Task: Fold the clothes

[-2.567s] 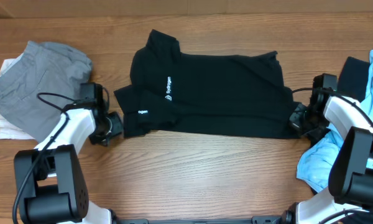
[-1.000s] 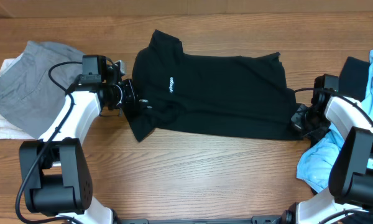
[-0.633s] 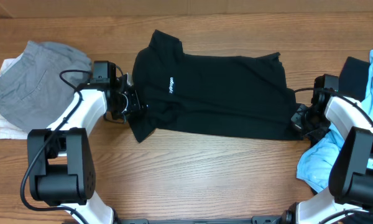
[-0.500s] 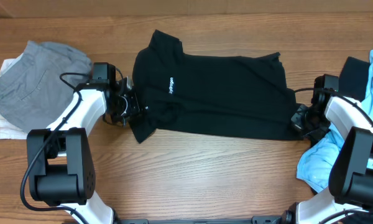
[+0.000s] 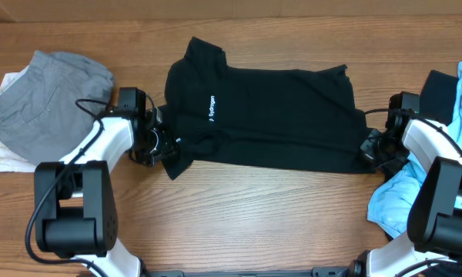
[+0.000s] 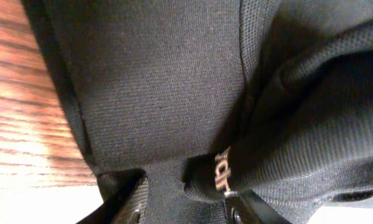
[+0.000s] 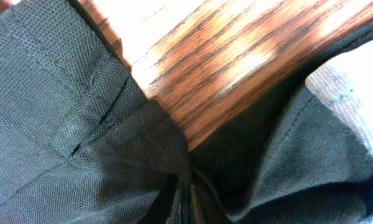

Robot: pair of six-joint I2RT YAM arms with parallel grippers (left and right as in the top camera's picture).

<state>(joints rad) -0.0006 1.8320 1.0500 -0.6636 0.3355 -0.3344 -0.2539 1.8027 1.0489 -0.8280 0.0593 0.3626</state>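
Observation:
The black short-sleeved shirt (image 5: 269, 108) lies spread across the middle of the table, its white chest logo (image 5: 210, 108) facing up. My left gripper (image 5: 160, 145) is at the shirt's left sleeve. In the left wrist view its jaws (image 6: 186, 211) stand apart, with a fold of black fabric (image 6: 161, 81) and white lettering (image 6: 222, 175) between them. My right gripper (image 5: 367, 146) is at the shirt's right edge. In the right wrist view its fingers (image 7: 186, 205) are pinched together on the black cloth (image 7: 56, 124).
A grey garment (image 5: 46, 100) lies on a white one (image 5: 6, 158) at the far left. A light blue garment (image 5: 393, 200) and a dark one (image 5: 439, 88) are piled at the right edge. Bare wood table (image 5: 254, 215) lies in front of the shirt.
My left gripper has moved inward and slightly toward the back of the table, and the sleeve now lies folded inward. The right arm has not moved.

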